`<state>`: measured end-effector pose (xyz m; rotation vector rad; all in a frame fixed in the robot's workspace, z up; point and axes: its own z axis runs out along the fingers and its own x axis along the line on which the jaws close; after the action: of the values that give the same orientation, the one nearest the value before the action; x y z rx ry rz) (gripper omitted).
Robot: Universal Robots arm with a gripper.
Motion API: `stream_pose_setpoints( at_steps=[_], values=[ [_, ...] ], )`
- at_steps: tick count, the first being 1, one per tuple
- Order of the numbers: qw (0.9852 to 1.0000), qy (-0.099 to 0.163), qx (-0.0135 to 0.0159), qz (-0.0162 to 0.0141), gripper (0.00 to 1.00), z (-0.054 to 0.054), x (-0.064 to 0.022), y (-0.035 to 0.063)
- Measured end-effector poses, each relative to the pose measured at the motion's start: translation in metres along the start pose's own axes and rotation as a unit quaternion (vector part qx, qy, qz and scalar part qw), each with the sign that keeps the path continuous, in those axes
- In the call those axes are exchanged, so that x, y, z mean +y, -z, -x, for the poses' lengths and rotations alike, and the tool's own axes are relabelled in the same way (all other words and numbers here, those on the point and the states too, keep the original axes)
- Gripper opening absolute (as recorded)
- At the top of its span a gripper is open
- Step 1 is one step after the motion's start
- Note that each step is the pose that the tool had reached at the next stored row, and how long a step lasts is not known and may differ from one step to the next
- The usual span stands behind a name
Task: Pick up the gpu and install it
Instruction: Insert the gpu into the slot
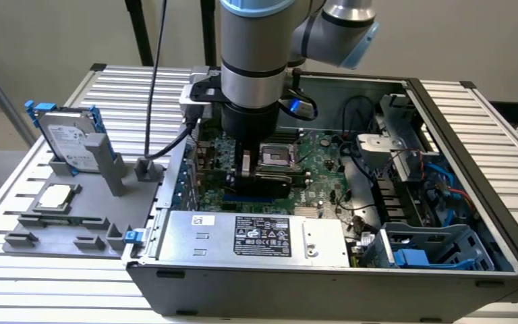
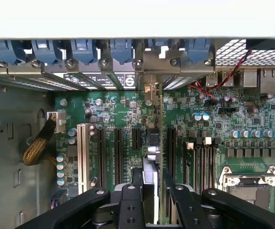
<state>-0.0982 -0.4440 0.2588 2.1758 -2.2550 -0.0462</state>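
Observation:
In the wrist view the gpu (image 2: 152, 164) shows edge-on, a thin card standing upright over the motherboard's expansion slots (image 2: 118, 152). Its silver bracket (image 2: 149, 71) sits at the case's rear slot openings. My gripper (image 2: 151, 191) is shut on the gpu, with one black finger (image 2: 135, 188) on each side of the card. In the exterior view my gripper (image 1: 257, 181) is down inside the open computer case (image 1: 475, 155), over the motherboard (image 1: 318, 152), and the arm hides part of the card.
A silver hard drive with blue rails (image 1: 70, 142) and a small square CPU chip (image 1: 54, 197) rest on a grey fixture (image 1: 61, 233) at the exterior view's left. The power supply (image 1: 250, 236), the CPU socket (image 1: 277, 156) and cables (image 1: 421, 169) crowd the case.

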Motion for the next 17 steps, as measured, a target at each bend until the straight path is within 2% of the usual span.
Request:
stream_pose_setpoints(
  at_steps=[6, 17],
  values=[
    [1.0, 0.003, 0.0003, 0.0001, 0.27, 0.0011, 0.0008, -0.0002],
    [1.0, 0.008, 0.0028, 0.0001, 0.27, 0.001, 0.0026, -0.0057]
  ],
)
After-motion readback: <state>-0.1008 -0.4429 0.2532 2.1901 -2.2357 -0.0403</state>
